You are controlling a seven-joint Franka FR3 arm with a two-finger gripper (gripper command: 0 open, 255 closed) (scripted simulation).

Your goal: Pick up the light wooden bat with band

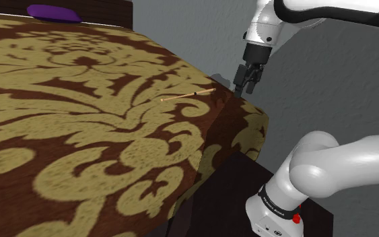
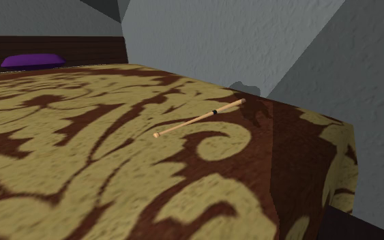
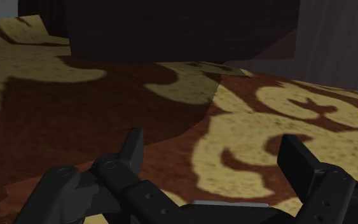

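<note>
1. The fingers (image 3: pixel 131 149) stand wide apart, holding nothing, with the brown-and-gold bedspread (image 3: pixel 247 127) beneath them.
2. The gripper (image 1: pixel 246 86) hangs over the bedspread's corner.
3. The slim light wooden bat (image 1: pixel 188 95) lies flat on the bedspread just inside that corner, near the fingers but untouched. Its black band (image 2: pixel 214 111) is toward the end nearest them.

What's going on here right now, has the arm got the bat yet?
Not yet. The Franka arm's gripper hangs open and empty by the bed's edge near its corner, just beyond one end of the light wooden bat. The bat lies flat on the brown and gold patterned bedspread, its dark band nearer the end that points toward the gripper. A purple pillow sits at the far end of the bed.
</note>
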